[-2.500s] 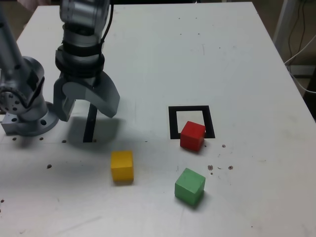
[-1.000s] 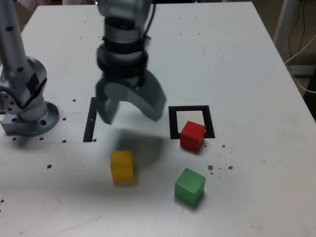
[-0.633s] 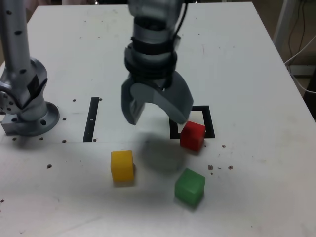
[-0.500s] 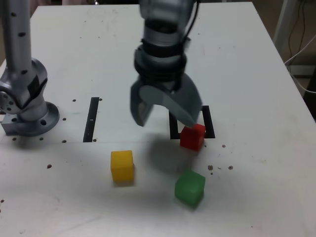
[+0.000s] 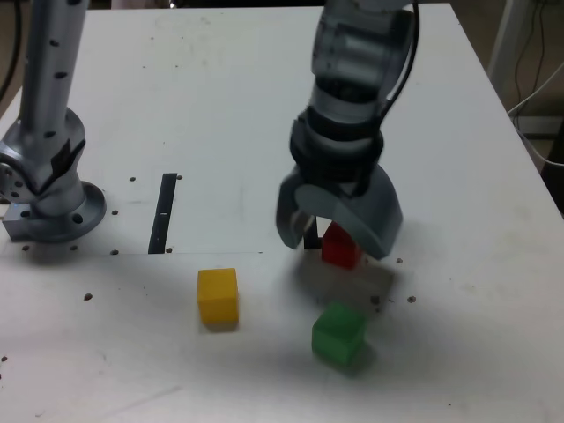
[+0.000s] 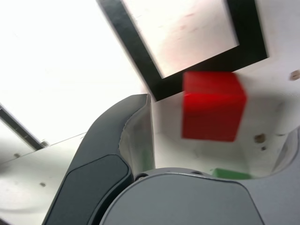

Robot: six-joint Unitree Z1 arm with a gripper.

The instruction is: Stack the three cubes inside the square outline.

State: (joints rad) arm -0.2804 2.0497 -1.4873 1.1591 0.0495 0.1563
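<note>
The gripper hangs over the red cube with jaws spread wide, gripping nothing. That cube overlaps the square outline edge; the green cube lies at its 6 o'clock, the yellow cube at 8 o'clock on the table

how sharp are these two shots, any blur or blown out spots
Exterior view: table and yellow cube sharp, gripper slightly soft. Wrist view: tabletop overexposed to near white, red cube smeared at its edges, square outline crisp.
</note>
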